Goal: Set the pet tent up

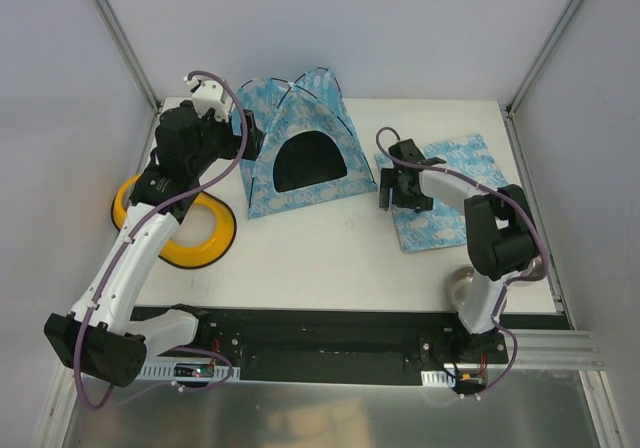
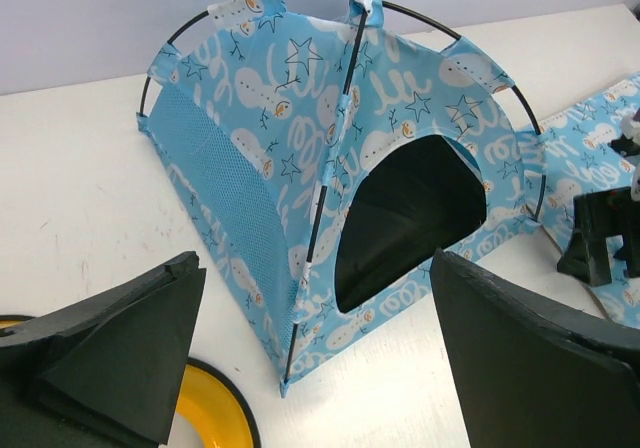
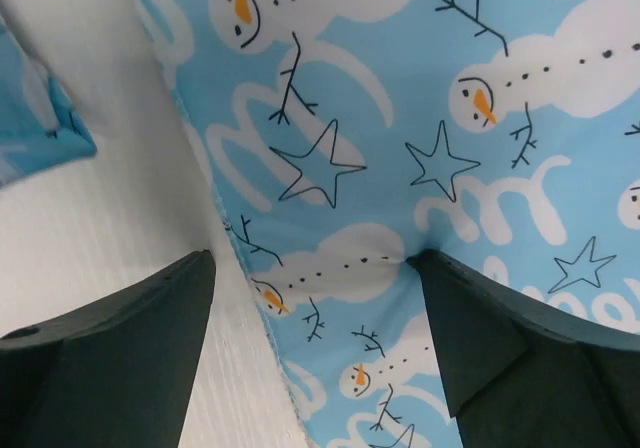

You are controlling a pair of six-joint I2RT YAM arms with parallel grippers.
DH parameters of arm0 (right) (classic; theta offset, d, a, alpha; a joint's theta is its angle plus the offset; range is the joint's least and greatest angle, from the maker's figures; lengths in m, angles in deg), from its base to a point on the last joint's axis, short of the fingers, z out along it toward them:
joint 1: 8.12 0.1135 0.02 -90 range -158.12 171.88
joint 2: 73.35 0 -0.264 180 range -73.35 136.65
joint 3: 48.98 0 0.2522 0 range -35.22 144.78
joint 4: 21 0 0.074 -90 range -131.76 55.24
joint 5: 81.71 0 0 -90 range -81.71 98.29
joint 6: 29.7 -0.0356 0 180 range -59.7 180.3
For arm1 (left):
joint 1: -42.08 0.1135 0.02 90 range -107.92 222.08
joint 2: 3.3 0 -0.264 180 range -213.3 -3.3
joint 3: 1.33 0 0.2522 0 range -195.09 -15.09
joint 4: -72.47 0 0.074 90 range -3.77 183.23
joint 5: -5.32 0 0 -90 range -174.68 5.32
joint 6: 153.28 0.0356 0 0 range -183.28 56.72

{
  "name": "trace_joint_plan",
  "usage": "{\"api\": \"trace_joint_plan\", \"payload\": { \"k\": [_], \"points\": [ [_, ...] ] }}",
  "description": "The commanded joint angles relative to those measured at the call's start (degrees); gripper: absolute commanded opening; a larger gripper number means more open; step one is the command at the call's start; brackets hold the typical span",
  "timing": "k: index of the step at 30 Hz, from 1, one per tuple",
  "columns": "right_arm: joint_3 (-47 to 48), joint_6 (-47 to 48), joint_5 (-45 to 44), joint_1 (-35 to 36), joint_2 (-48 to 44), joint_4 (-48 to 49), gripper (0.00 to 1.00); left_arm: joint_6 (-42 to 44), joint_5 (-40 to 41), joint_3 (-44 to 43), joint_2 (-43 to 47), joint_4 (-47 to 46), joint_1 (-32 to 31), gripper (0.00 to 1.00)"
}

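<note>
Both jaws wide, pet tent [image 1: 300, 153] upright, right jaws over mat [image 1: 470, 163] edge

Bright, even overhead light; soft shadows; pet tent [image 2: 260, 98] interior dark; sharp.

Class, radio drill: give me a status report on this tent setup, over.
Left tool open, facing pet tent. Right tool open over mat. Tent upright, poles arched. Yellow bowl beside it, apart.

White table [image 1: 330, 248]: pet tent [image 1: 300, 138] upright, mat [image 1: 470, 160], yellow bowl [image 1: 190, 250].
</note>
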Motion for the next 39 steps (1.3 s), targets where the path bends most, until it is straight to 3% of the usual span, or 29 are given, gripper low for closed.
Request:
{"api": "trace_joint_plan", "payload": {
  "k": [1,4,8,10,17,22,31,39],
  "points": [
    [3.75,-1.79,-3.82,-0.71,2.69,-1.22,0.88,-0.53,-0.60,0.80,2.78,1.18,0.17,0.99],
    [4.19,-2.86,-4.01,-1.41,3.66,-0.95,0.72,-0.97,-1.03,0.89,3.93,1.10,0.17,0.99],
    [5.68,-2.06,-3.22,-2.29,3.66,-1.48,0.18,-1.24,-2.53,0.46,4.72,1.19,0.17,0.99],
    [6.30,-1.54,-1.99,-2.90,2.88,-1.39,0.00,-1.50,-3.84,0.02,4.72,1.36,0.17,0.99],
    [9.46,-0.66,3.28,-4.14,-6.69,-1.83,0.00,-4.93,-6.84,-3.06,2.00,4.26,0.17,0.99],
    [12.01,-0.31,9.16,-4.14,-17.06,-2.89,0.00,-6.07,-2.72,-2.62,0.85,4.79,0.17,0.99],
    [14.04,-3.46,29.54,-4.14,-32.62,-5.53,0.00,-7.65,-2.27,-2.36,-0.11,4.88,0.16,0.98],
    [12.46,-12.60,44.85,-3.35,-41.86,-4.03,0.00,-8.18,6.60,-0.34,-0.46,5.23,0.25,0.98]
  ]
}}
